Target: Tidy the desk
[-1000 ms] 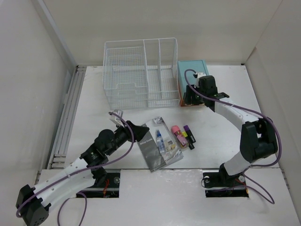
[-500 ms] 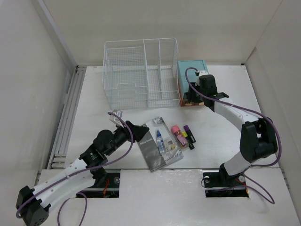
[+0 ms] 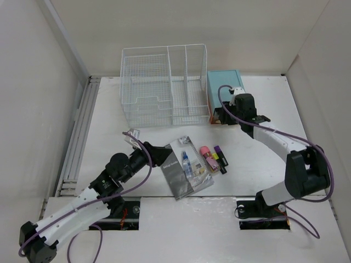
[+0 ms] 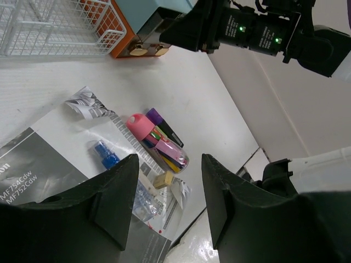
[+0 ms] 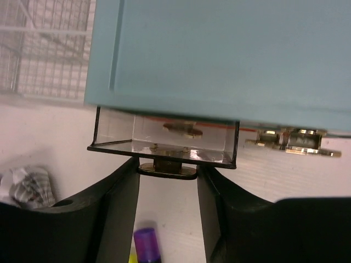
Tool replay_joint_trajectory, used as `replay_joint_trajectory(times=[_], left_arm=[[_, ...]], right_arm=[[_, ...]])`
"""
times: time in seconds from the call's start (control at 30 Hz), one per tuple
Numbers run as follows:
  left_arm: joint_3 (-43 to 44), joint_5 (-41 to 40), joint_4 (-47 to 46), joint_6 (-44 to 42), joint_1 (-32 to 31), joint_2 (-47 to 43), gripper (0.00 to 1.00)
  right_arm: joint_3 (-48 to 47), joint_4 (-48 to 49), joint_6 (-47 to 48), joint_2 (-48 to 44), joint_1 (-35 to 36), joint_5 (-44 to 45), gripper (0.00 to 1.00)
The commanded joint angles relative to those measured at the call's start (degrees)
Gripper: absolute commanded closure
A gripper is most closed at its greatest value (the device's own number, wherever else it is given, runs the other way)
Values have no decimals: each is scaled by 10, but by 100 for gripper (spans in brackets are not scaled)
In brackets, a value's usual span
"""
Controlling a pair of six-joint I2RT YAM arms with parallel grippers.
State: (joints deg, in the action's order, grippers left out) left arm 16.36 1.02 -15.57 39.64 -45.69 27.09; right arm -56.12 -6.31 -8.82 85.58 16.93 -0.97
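Out from the small teal box (image 5: 219, 55) the right gripper (image 5: 166, 164) is drawing a clear-walled drawer (image 5: 164, 137), fingers pinching its brass knob (image 5: 167, 170); the left gripper (image 4: 169, 159) is hovering, fingers part open, to the left of bundled highlighters (image 4: 162, 143) (pink and purple caps); the large flat matte white desk (image 3: 109, 118) is lying beneath everything.

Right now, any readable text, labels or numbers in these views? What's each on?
"MF754Cdw": on the dark booklet cover, left wrist view.
"MF752Cdw": line below it, same cover.
Letters above those are cut off by the frame edge: unreadable.
Blue bottle and markers labels: too blurred.
Nothing legible in the other views.
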Motion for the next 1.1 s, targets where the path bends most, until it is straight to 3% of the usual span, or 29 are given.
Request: replay_joint_trajectory(times=[0.0, 0.33, 0.7, 1.07], left_arm=[[10, 0, -11, 0, -3, -10, 54], [10, 6, -34, 0, -3, 9, 55], [17, 11, -33, -5, -3, 9, 55], [17, 6, -21, -11, -3, -14, 55]], right_arm=[[29, -32, 30, -39, -1, -46, 72], [39, -157, 60, -110, 5, -111, 72], [-44, -297, 85, -74, 39, -120, 75], [-57, -316, 90, -74, 51, -105, 72]])
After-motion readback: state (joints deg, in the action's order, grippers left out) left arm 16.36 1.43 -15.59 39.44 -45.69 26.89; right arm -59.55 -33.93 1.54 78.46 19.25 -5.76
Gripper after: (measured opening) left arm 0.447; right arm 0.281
